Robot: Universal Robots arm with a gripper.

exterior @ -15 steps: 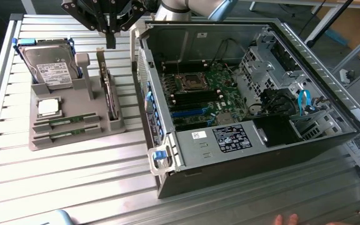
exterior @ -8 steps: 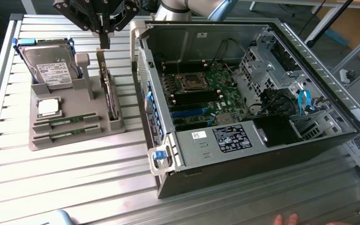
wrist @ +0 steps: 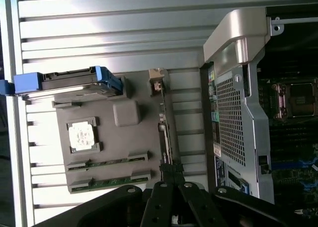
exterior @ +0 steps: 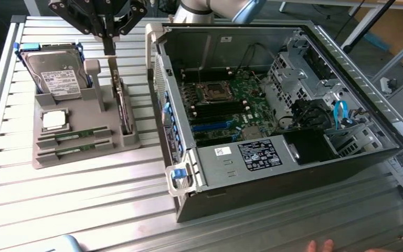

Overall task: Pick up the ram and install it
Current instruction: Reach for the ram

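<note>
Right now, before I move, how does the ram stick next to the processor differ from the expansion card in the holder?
That ram stick is short and sits low in its slot; the expansion card is longer and stands tall on edge. The ram stick runs across the grey holder; the expansion card runs along its side nearest the computer case. Both are green boards seated in that holder.

My gripper (exterior: 109,50) is matt black; the table (exterior: 82,199) is ribbed bare metal, bright and glossy; I read the holder (exterior: 82,118) as smooth matt grey plastic; the computer case (exterior: 209,164) is dull sheet metal, one wall perforated; the processor (exterior: 53,119) shines metallic.
</note>
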